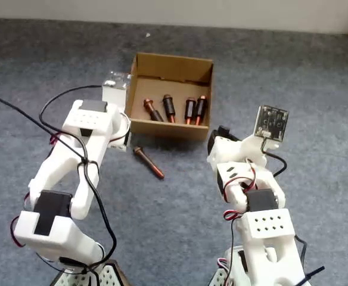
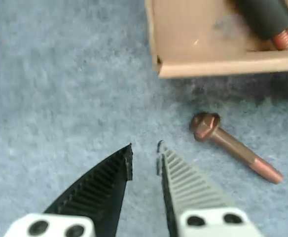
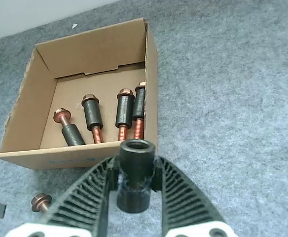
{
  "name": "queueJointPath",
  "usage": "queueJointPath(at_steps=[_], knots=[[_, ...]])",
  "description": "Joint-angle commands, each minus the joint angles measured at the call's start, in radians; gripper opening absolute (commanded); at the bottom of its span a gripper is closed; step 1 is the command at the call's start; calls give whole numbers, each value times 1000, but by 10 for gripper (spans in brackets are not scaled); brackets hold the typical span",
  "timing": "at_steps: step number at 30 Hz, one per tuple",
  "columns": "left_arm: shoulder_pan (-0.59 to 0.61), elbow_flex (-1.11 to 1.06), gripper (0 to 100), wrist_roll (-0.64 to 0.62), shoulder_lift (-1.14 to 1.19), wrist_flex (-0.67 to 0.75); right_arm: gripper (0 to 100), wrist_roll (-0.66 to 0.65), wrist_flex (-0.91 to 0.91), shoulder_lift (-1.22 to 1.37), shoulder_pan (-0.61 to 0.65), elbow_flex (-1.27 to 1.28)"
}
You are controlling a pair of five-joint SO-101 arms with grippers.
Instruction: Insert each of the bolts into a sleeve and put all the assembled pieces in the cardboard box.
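**High view.**
- Cardboard box (image 1: pixel 168 129): open-topped, standing on the grey counter (image 1: pixel 317 89) ahead of both arms.
- Assembled pieces: four, lying side by side on the box floor (image 1: pixel 152 110) (image 1: pixel 169 107) (image 1: pixel 189 109) (image 1: pixel 201 109). Each is a copper-coloured bolt in a black sleeve.
- Bolt (image 1: pixel 149 162): one, bare, lying flat on the counter just outside the front wall of the box. It sits between the left arm (image 1: pixel 72 173) and the right arm (image 1: pixel 248 179), nearer the left.

**Left wrist view.**
- Left hand (image 2: pixel 145 153): fingers narrowly parted, nothing between them, tips low over the counter.
- Bolt: just ahead of the fingertips and off to the side of the pale finger. Its hex head is nearest the hand, and it is not touching the hand.
- Box: one corner lies farther ahead, with the end of one assembled piece visible inside.

**Right wrist view.**
- Right hand (image 3: pixel 135 165): closed on a black sleeve (image 3: pixel 134 190).
- Sleeve: gripped between both fingers, standing along them, with its open bore at the fingertip end.
- Box: directly ahead of the hand, with all four assembled pieces lying inside it.
- Bolt: the head shows on the counter beside the hand, outside the box.
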State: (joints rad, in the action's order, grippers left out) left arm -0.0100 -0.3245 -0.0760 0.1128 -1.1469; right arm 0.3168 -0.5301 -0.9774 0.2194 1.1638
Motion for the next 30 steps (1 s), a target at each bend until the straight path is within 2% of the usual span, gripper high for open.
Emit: queueJointPath(at_steps=[1, 10, 15, 19, 21, 27, 30], knots=[[-50, 33, 205, -133, -102, -115, 5, -12, 25, -22, -10, -5], [-173, -41, 214, -381, -156, -80, 5, -12, 25, -22, -10, -5], [-188, -62, 210, -384, -12, 38, 5, -12, 25, -22, -10, -5], [-188, 44, 210, -387, 136, 43, 5, -12, 25, -22, -10, -5], [-186, 104, 197, -399, 194, 32, 5, -12, 25, -22, -10, -5], [-180, 262, 77, -413, 328, -51, 5, -12, 25, -22, -10, -5], [-180, 302, 70, -413, 357, -83, 5, -12, 25, -22, -10, -5]])
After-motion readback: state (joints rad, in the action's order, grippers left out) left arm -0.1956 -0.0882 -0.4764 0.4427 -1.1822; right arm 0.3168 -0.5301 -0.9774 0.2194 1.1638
